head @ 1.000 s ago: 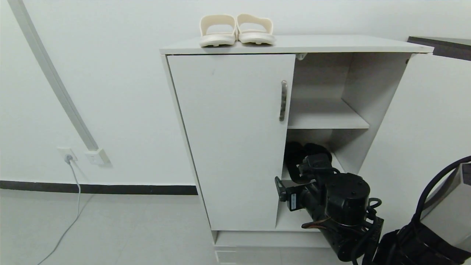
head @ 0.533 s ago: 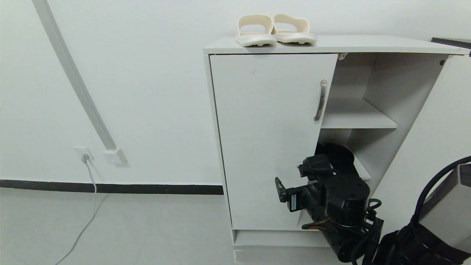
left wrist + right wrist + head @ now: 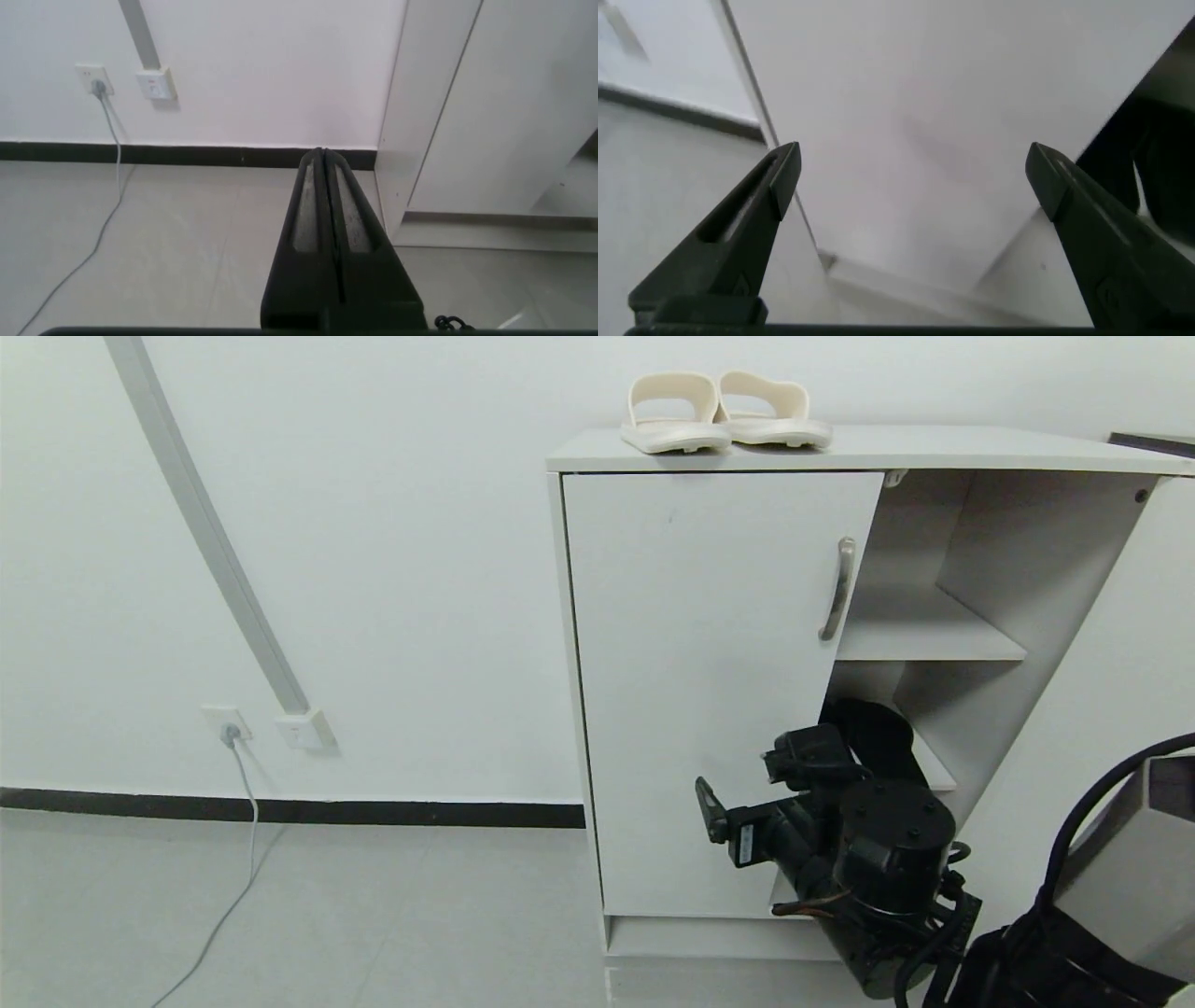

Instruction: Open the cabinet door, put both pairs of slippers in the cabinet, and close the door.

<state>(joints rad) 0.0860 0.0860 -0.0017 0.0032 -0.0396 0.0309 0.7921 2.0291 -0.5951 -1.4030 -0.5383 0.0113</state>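
A cream pair of slippers (image 3: pixel 726 413) sits on top of the white cabinet (image 3: pixel 980 448). The cabinet's left door (image 3: pixel 709 663) is closed and its right door (image 3: pixel 1111 709) stands swung open. A black pair of slippers (image 3: pixel 868 737) lies on the lower shelf inside, and their dark shape (image 3: pixel 1158 177) also appears in the right wrist view. My right gripper (image 3: pixel 714 812) is low in front of the closed left door, open and holding nothing (image 3: pixel 913 159). My left gripper (image 3: pixel 322 159) is shut and empty, low over the floor to the left of the cabinet (image 3: pixel 523 112).
The closed door has a metal handle (image 3: pixel 838 588) at its right edge. The middle shelf (image 3: pixel 924 639) is bare. A wall socket (image 3: pixel 224 723) with a grey cable (image 3: pixel 238 859) trailing to the floor is at the left, beside a slanting conduit (image 3: pixel 205 532). Grey tile floor lies to the left.
The head camera has turned left, so the cabinet sits farther right in the picture. My right gripper now stands before the closed left door instead of the open compartment.
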